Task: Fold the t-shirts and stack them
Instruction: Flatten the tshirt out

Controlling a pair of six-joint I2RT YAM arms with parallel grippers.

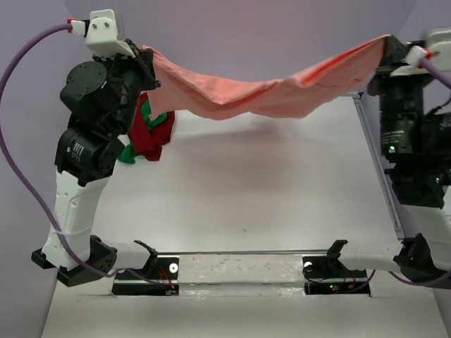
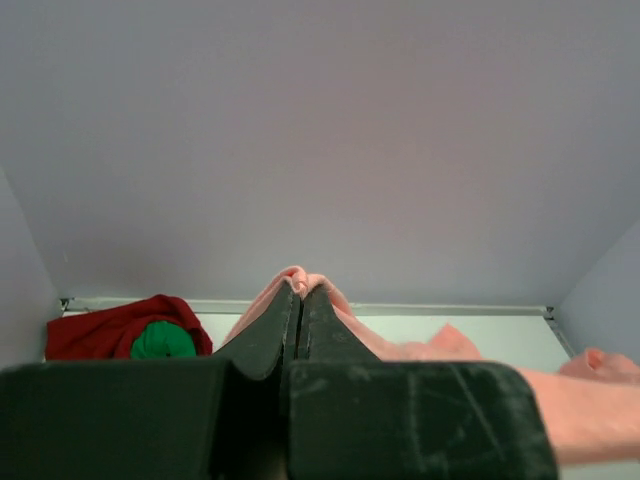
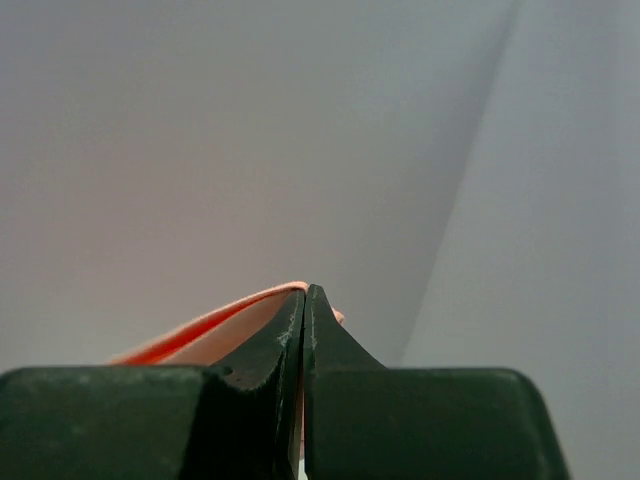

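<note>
Two claws hang pink shirt (image 1: 254, 95) above the table

Your left claw (image 2: 302, 288) is pinched tight on one end of the cloth, with a tuft of it showing at the tips. Your right claw (image 3: 305, 292) is clamped the same way on the other end. Between them the pink shirt hangs in the air, high at both ends and sagging and bunched in the middle, clear of the white table (image 1: 282, 183). To lay it well, you likely need to draw the claws a little further apart so the sag flattens. Then lower both at an even pace and set the cloth down on the middle of the table. Let neither grip loosen until the cloth rests flat. Steer wide of the dark red shirt (image 1: 149, 137) and green shirt (image 1: 161, 118), heaped together at the far left, just behind your left arm (image 1: 84, 155).
</note>
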